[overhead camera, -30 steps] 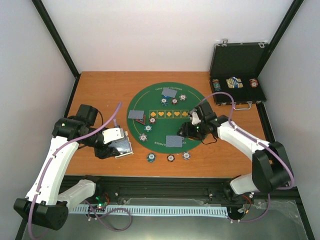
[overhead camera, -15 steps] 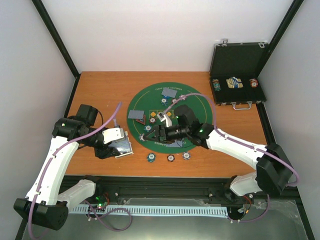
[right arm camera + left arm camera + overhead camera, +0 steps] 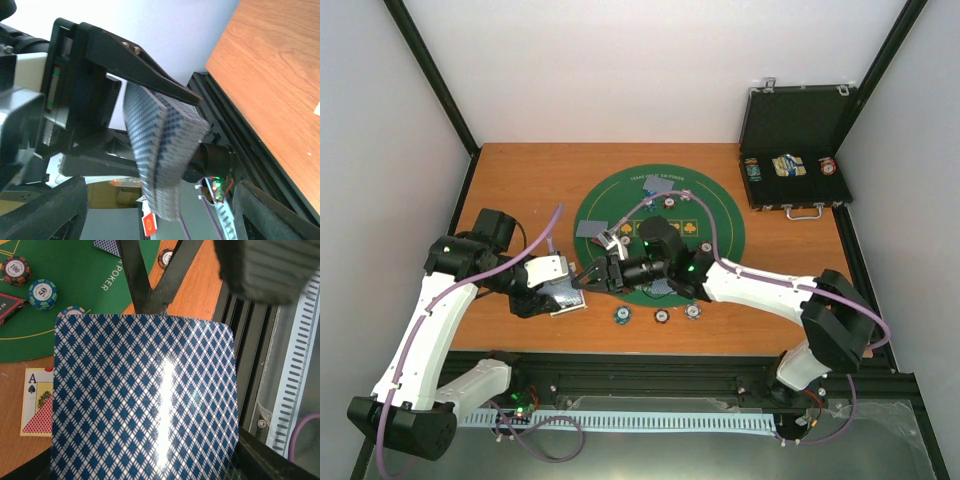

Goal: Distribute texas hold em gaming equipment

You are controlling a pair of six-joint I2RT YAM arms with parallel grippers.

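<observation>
My left gripper point(image 3: 548, 287) is shut on a deck of blue diamond-backed playing cards point(image 3: 145, 395), held above the table's left front; the deck hides its fingers in the left wrist view. My right gripper point(image 3: 586, 283) has reached left across the green round mat point(image 3: 720, 215). It is open, with its fingers point(image 3: 45, 210) wide on either side of the deck's point(image 3: 160, 145) end. Face-down cards point(image 3: 663, 186) point(image 3: 592, 229) lie on the mat with striped chips point(image 3: 42, 294). More chips point(image 3: 662, 316) sit in front of the mat.
An open black case point(image 3: 795, 120) with more chips and cards stands at the back right. A face-up ace of spades point(image 3: 37, 400) lies on the wood under the deck. A black-and-red marker point(image 3: 6, 305) rests on the mat. The table's black front rail point(image 3: 240, 340) is close by.
My right arm has swung left across the mat to the held deck, and its jaws have widened. The left arm and the deck have not moved.
</observation>
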